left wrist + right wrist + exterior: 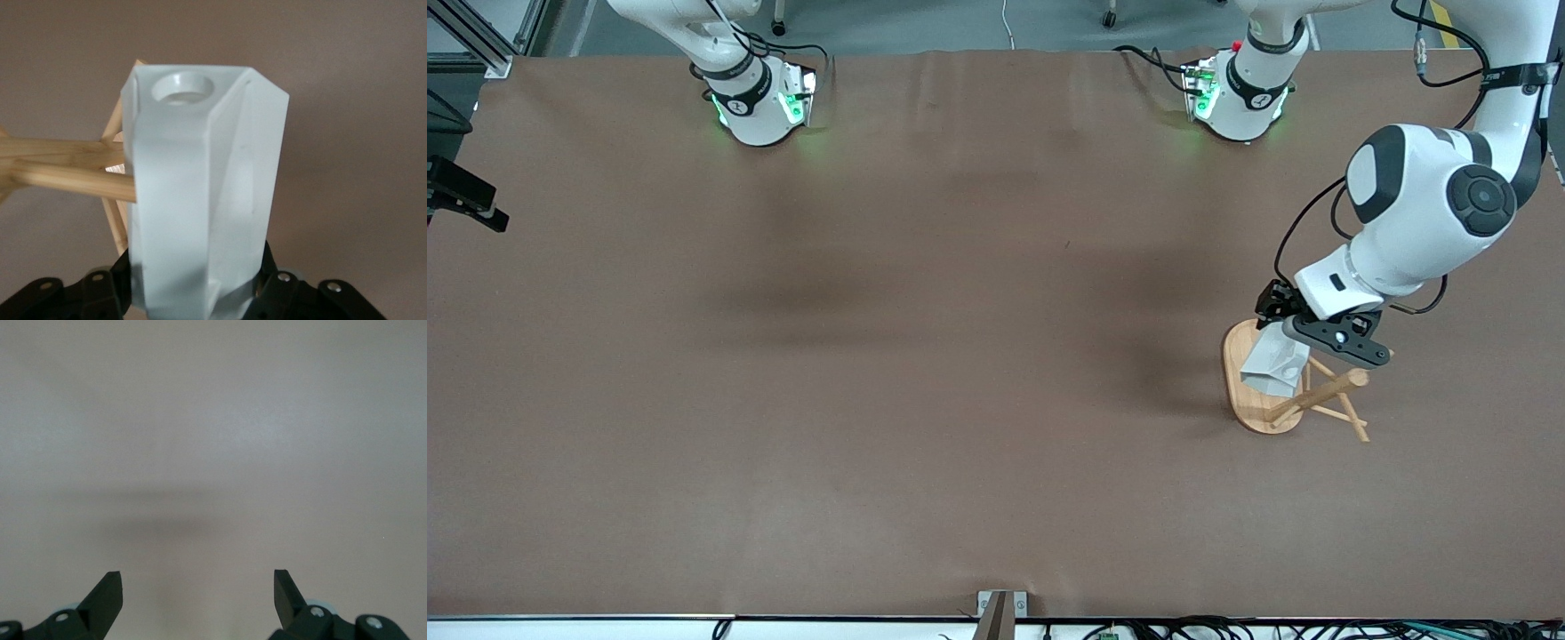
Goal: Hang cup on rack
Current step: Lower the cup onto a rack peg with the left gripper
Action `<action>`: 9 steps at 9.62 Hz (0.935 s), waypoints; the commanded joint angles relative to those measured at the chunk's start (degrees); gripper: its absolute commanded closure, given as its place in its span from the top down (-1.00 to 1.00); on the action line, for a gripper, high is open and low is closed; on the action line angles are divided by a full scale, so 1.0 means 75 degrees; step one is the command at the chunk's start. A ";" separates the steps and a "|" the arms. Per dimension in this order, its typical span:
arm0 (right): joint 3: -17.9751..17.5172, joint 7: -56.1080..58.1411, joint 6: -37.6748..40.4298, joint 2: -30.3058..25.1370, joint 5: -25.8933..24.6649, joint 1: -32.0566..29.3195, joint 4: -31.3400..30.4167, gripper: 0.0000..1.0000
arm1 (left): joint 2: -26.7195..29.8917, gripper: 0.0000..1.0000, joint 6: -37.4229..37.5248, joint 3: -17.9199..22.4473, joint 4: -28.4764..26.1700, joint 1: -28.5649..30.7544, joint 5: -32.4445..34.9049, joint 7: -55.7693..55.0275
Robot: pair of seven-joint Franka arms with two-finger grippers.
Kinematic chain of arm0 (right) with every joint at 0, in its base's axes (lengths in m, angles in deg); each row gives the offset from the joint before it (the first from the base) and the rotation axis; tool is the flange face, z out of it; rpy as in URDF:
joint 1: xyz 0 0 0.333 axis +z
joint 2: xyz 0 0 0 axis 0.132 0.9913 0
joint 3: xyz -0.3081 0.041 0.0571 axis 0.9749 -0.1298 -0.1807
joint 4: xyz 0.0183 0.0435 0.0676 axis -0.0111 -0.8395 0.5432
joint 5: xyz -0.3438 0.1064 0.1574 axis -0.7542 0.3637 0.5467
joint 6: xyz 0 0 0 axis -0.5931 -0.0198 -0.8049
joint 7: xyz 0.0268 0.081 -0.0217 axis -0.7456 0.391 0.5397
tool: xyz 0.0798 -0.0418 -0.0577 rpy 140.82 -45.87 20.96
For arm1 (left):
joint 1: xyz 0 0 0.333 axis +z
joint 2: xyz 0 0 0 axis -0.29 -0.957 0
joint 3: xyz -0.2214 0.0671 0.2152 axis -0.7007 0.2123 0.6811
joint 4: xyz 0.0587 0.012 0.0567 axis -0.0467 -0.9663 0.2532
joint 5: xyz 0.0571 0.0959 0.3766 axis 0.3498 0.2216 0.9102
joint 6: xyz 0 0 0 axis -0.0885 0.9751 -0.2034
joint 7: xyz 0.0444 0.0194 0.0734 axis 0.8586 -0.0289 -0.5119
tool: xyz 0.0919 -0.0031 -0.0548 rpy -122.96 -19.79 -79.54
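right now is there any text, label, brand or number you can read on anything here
None that can be read.
The cup, held by the left gripper over the rack: plain white, no print.
The rack: bare bamboo, no label.
The round marks on the arm bases near the green lights: too small to read.
The right gripper, open over bare table: no marking visible.

Robot lab — brown-covered table [871, 356], cables [1227, 627]

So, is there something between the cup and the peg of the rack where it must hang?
Nothing visible. The left gripper holds the cup over the rack, and a peg already meets the cup's side.
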 commanded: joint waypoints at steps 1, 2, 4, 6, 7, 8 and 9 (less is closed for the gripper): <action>-0.0040 -0.0164 -0.0106 -0.0058 -0.0178 0.0006 -0.0097 1.00 | -0.0105 -0.38 -0.0093 0.0079 -0.0090 -0.0054 -0.0214 0.0180; -0.0040 -0.0164 -0.0117 -0.0058 -0.0167 0.0006 -0.0097 1.00 | -0.0116 -0.38 -0.0093 0.0079 -0.0090 -0.0042 -0.0295 0.0180; -0.0028 -0.0164 -0.0129 -0.0058 -0.0178 0.0006 -0.0097 1.00 | -0.0256 -0.33 -0.0139 0.0137 -0.0020 -0.0007 -0.0308 0.0226; -0.0028 -0.0164 -0.0117 -0.0058 -0.0178 -0.0006 -0.0097 1.00 | -0.0467 -0.24 -0.0163 0.0278 0.0190 -0.0007 -0.0320 0.0227; -0.0028 -0.0164 -0.0129 -0.0058 -0.0178 -0.0018 -0.0097 1.00 | -0.0584 -0.04 -0.0163 0.0313 0.0307 -0.0007 -0.0320 0.0227; -0.0028 -0.0164 -0.0129 -0.0058 -0.0167 -0.0029 -0.0097 1.00 | -0.0632 0.99 -0.0163 0.0313 0.0424 -0.0007 -0.0320 0.0134; -0.0039 -0.0164 -0.0129 -0.0058 -0.0166 -0.0030 -0.0097 1.00 | -0.0597 1.00 -0.0151 0.0313 0.0530 -0.0019 -0.0331 -0.0018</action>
